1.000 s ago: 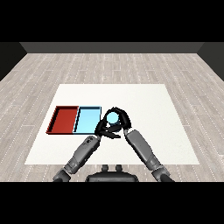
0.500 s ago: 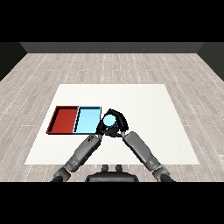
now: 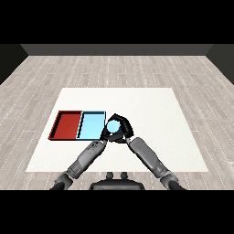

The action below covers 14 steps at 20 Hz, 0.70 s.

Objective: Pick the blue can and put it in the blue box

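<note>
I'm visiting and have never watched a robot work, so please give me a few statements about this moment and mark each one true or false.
1. The right hand is curled round the blue can. True.
2. The can already lies in the light blue tray. False: it is in the hand, just right of that tray's edge.
3. The red tray lies left of the light blue tray, side by side. True.
4. The red tray holds a can. False: nothing shows in it.
5. The left hand is close to the can. True.
</note>
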{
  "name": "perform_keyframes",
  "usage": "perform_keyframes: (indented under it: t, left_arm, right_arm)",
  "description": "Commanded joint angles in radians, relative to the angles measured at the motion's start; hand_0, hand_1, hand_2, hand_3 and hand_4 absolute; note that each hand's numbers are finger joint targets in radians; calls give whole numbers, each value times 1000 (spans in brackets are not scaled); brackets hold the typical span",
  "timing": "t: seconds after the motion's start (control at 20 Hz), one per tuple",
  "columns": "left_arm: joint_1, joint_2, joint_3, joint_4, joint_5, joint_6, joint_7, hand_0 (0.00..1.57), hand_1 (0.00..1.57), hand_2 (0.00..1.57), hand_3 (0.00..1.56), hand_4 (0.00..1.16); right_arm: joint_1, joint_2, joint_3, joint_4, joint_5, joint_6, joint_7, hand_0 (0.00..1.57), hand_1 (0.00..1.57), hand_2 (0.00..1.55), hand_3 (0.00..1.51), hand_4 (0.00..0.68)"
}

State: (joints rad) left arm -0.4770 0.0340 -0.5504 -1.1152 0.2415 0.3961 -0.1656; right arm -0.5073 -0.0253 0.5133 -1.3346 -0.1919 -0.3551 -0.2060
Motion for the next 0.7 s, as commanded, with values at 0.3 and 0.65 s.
perform_keyframes:
  t: [0.3, 0.65]
  left_arm:
    - [-35, -32, -97, 122, 103, 127, -127, 788, 788, 850, 579, 650]
    - [-80, -33, -31, 79, 174, 153, -59, 1438, 1438, 1347, 1040, 625]
  right_arm:
    - [42, 23, 6, -56, -19, 31, 15, 1487, 1487, 1459, 1405, 592]
    - [10, 21, -81, 9, -8, 97, -3, 1460, 1460, 1452, 1405, 575]
